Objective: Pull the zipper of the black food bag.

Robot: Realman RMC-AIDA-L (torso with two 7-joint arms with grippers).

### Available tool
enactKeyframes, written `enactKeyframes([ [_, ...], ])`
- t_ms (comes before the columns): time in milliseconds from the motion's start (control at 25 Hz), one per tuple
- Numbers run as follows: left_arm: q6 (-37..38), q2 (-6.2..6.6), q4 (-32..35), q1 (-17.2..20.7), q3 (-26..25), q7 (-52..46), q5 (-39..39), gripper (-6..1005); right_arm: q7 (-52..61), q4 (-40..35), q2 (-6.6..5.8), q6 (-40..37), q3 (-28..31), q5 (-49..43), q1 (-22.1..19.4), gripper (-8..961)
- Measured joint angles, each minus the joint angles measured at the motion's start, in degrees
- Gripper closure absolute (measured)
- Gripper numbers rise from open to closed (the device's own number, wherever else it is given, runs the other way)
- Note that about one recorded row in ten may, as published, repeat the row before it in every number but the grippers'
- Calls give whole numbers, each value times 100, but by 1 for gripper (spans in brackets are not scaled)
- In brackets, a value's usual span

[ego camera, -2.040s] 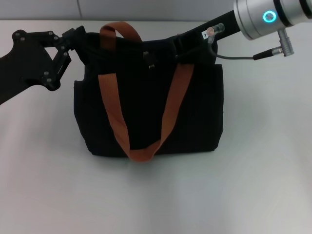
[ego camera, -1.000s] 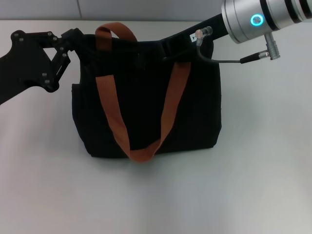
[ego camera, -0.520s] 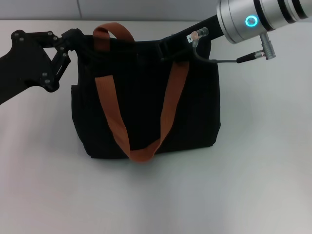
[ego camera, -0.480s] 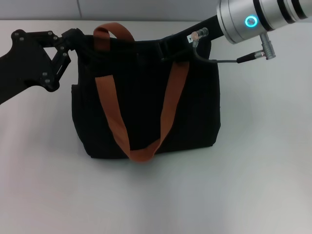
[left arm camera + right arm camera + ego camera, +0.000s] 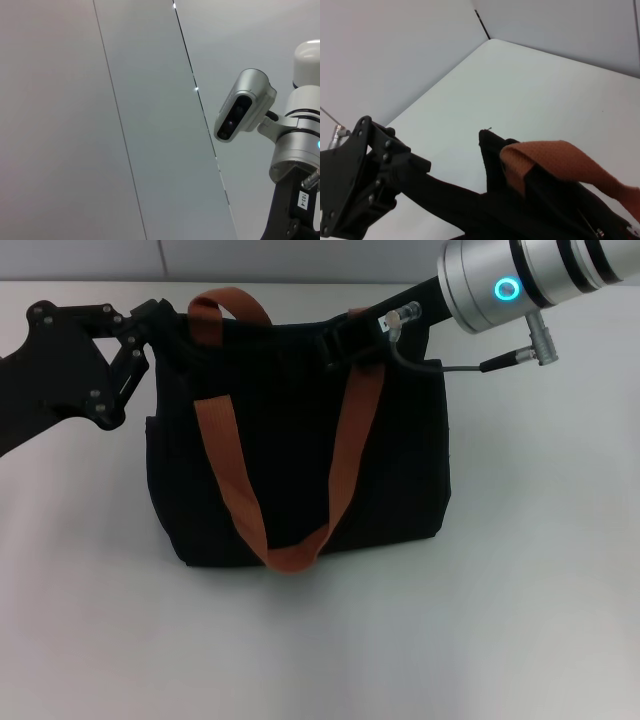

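Right gripper slid leftward along bag top, jaws state unclear, zipper not yet in tow; left gripper clamps the corner.

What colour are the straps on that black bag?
Rust-brown. The strap handles show best in the head view, looped down the front of the black food bag.

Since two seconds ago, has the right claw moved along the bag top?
Yes. In the head view the right claw has slid along the top of the black food bag toward the left claw.
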Motion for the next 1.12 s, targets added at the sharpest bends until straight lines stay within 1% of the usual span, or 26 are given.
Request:
enactKeyframes([
  [240, 3, 0, 0, 11, -11, 9, 0, 895, 272, -199, 10, -5, -64, -287, -5, 955],
  [360, 4, 0, 0, 15, -27, 11, 0, 895, 506, -466, 18, -3, -181, -487, -70, 955],
  [600, -23, 0, 0, 20, -37, 40, 0, 893, 901, -984, 22, -27, -222, -873, -299, 956],
  [760, -25, 0, 0, 27, -46, 44, -1, 892, 981, -1177, 22, -54, -195, -982, -416, 956],
  [880, -26, 5, 0, 27, -50, 49, -1, 891, 933, -1261, 19, -59, -162, -895, -489, 956],
  [1120, -18, 5, 0, 10, -50, 52, -2, 889, 839, -1143, 6, -55, -150, -619, -469, 892],
])
